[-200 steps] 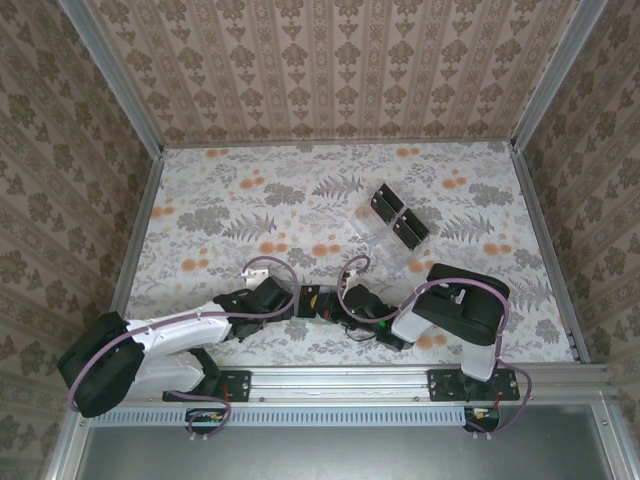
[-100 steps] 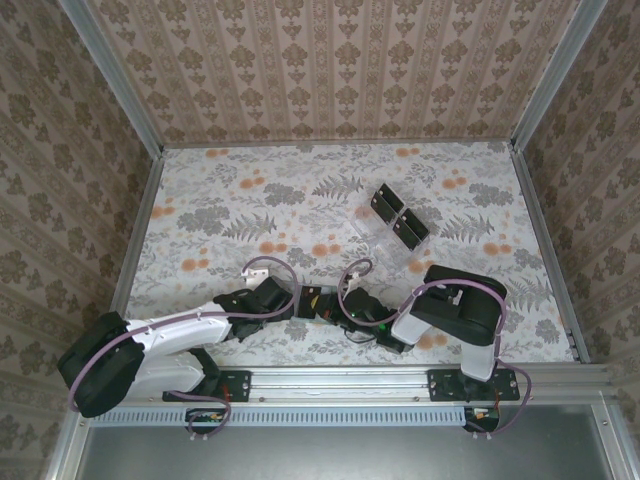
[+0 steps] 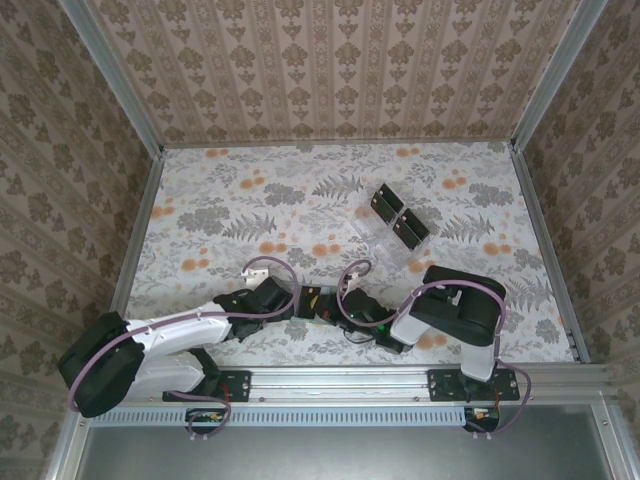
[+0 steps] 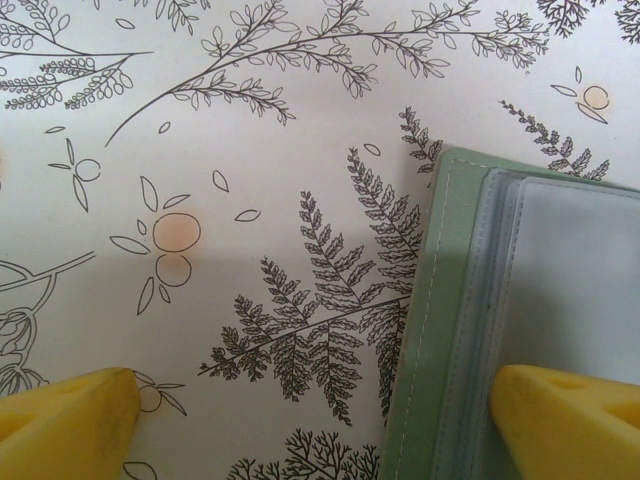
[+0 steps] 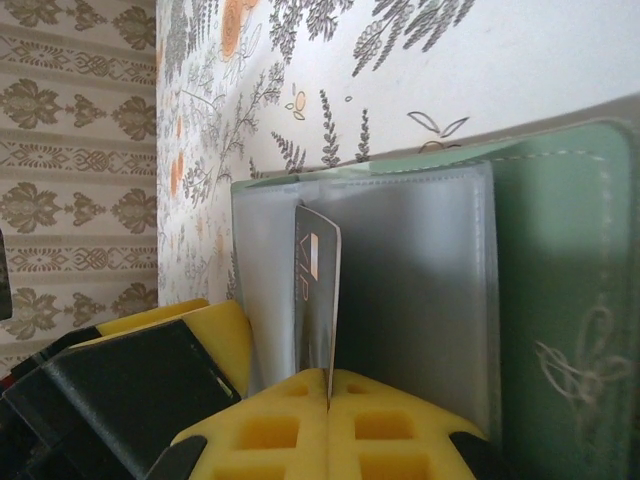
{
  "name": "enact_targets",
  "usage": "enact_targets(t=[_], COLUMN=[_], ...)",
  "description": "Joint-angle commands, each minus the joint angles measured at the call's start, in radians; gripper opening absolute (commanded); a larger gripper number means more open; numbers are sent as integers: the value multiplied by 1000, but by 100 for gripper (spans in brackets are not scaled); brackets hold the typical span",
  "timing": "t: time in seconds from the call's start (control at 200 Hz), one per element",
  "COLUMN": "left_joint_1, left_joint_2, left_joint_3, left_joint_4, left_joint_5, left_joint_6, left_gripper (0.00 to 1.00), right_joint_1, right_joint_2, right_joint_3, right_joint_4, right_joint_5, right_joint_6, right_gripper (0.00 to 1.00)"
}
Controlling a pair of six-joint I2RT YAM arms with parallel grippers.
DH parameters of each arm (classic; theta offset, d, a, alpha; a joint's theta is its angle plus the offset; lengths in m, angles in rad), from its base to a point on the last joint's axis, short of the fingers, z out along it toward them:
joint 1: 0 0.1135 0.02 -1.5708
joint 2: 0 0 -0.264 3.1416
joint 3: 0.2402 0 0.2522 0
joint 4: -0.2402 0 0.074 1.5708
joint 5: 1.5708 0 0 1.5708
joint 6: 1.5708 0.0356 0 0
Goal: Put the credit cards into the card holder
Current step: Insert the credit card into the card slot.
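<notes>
The sage-green card holder [image 5: 560, 300] lies open on the table, its pale inner face [image 5: 420, 280] turned up. My right gripper [image 5: 329, 385] is shut on one dark credit card [image 5: 318, 290] marked VIP, held on edge with its far end against that inner face. I cannot tell whether it is in a slot. My left gripper [image 4: 318, 425] is open, straddling the holder's edge [image 4: 440, 330], with one yellow fingertip [image 4: 570, 420] over the pale inner face and the other on the table. In the top view both grippers [image 3: 296, 300] [image 3: 328, 306] meet near the front edge.
More black credit cards [image 3: 398, 215] sit in a clear plastic tray [image 3: 375, 240] at the back right of the floral table. Patterned walls close in the table on three sides. A metal rail [image 3: 340, 380] runs along the near edge.
The right gripper has hardly moved, still holding the card. The left arm has stayed put.
</notes>
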Motion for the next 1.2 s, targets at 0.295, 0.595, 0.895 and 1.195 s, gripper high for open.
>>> enact_targets(t=[0.295,0.595,0.895,1.195], left_joint_1=[-4,-5,1,19], left_joint_2=[11,10,-19,-22], left_joint_3=[-39,-38,-5,53], left_joint_4=[-86,-89,-121,-138], left_joint_5=[-1,-3,-13,-11], left_joint_6=[-2,-4,0,30], left_gripper=[100,100,100,100], right_joint_1=[-10,-42,-86,-131], right_joint_2=[71,76,-20,-128], right_joint_3=[32,85,106,135], right_joint_4=[-81,-166,-317,-558], right_joint_5=[-104,-189,-241,-252], right_joint_6=[-19,-55,-122,-229], right_gripper=[0,0,44,57])
